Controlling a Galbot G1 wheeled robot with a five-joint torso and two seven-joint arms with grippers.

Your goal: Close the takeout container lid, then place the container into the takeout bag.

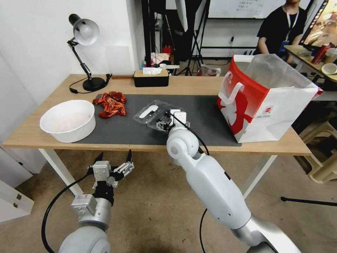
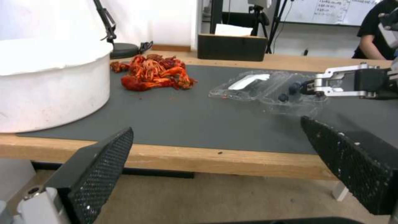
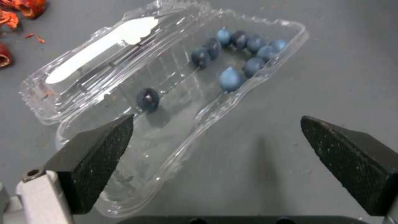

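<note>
Hovering wide-jawed over the ribbed clear takeout container (image 3: 182, 102), its lid (image 3: 99, 59) flat open, the right gripper (image 3: 215, 155) has bare grey mat (image 3: 331, 77) alongside.

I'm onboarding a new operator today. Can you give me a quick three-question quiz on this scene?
1. True or false: the lid of the takeout container is open.
2. Which gripper is over the container?
A. left gripper
B. right gripper
3. Fill in: the takeout bag stands on the ____ side of the table, seen from the head view.

Key: 1 true; 2 B, its jaws open, while the left waits below the table edge; 3 right.
</note>
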